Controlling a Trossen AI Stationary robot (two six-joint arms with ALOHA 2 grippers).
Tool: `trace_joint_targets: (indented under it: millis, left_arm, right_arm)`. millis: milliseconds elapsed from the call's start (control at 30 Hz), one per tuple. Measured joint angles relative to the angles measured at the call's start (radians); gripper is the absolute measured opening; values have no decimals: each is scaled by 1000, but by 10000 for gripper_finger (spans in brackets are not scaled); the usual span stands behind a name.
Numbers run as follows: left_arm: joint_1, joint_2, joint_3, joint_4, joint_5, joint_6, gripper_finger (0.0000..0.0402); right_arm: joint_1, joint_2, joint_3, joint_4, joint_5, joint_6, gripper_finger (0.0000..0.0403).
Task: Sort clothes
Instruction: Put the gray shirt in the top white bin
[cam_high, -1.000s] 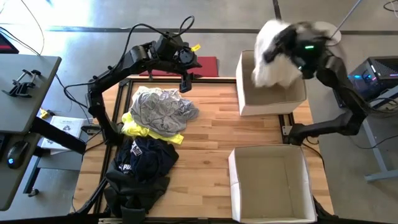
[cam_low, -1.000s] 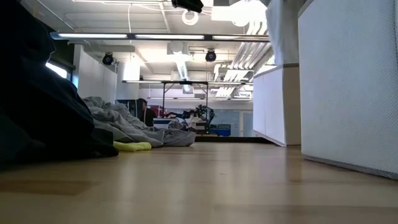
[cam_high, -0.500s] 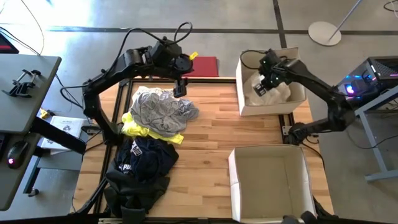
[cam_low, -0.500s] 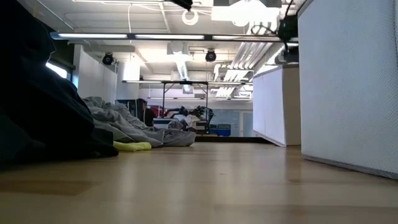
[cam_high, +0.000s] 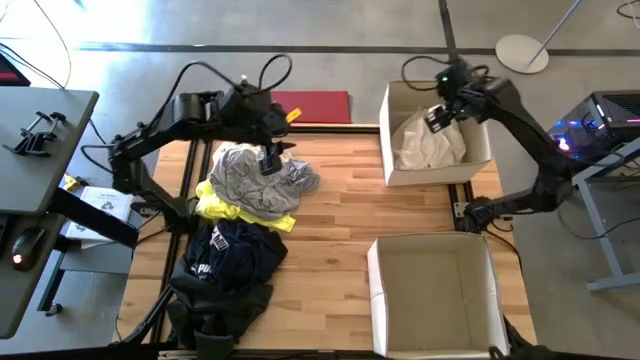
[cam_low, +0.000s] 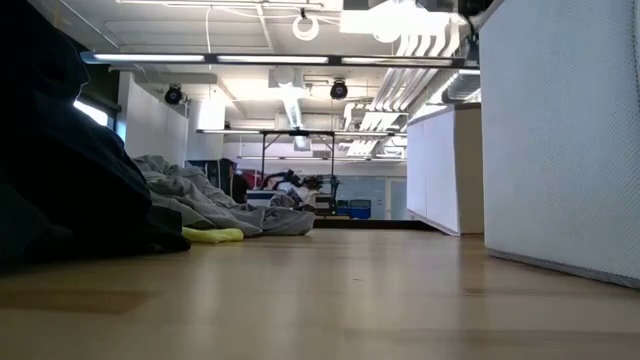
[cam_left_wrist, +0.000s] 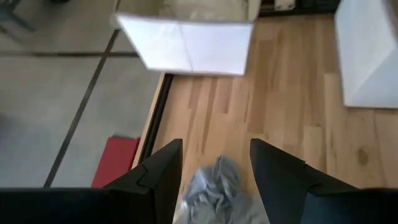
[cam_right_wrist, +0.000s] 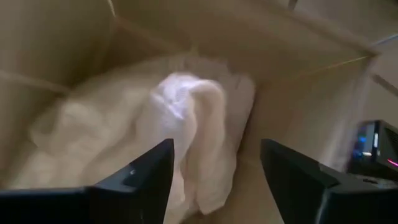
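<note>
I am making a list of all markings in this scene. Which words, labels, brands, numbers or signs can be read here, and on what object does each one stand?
"PUMA": white brand lettering on the navy garment near the table's front left, in the high view; small, only just legible.
Papers left of the table: printing too small to read.
White boxes, other clothes, red mat: no text visible.

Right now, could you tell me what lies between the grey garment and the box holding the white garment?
Only bare wooden table, in the high view, between the grey garment and the box.
</note>
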Motion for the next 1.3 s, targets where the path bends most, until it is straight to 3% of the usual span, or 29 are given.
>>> trace_joint_targets:
  millis: [167,433,633,933,1167,1300]
  left_arm:
    - [-37,-166,-291,160,-72,-77,174]
    - [-58,-411,-732,288,-141,-268,174]
    - [-24,-462,-950,382,-164,-351,174]
    - [90,-256,-1033,422,-128,-346,176]
    - [186,-26,-1033,421,-106,-339,198]
    - [200,103,-1027,428,-107,-315,178]
  right_arm:
    - [86,-96,-27,83,-58,-53,228]
    - [314,-259,-311,384,-375,-72,229]
    - [584,-376,-508,715,-401,-28,228]
    - [929,-400,-629,1077,-396,-33,228]
    - [1065,-391,-637,1088,-268,-32,228]
    - [1107,-378,-637,1084,-194,-27,228]
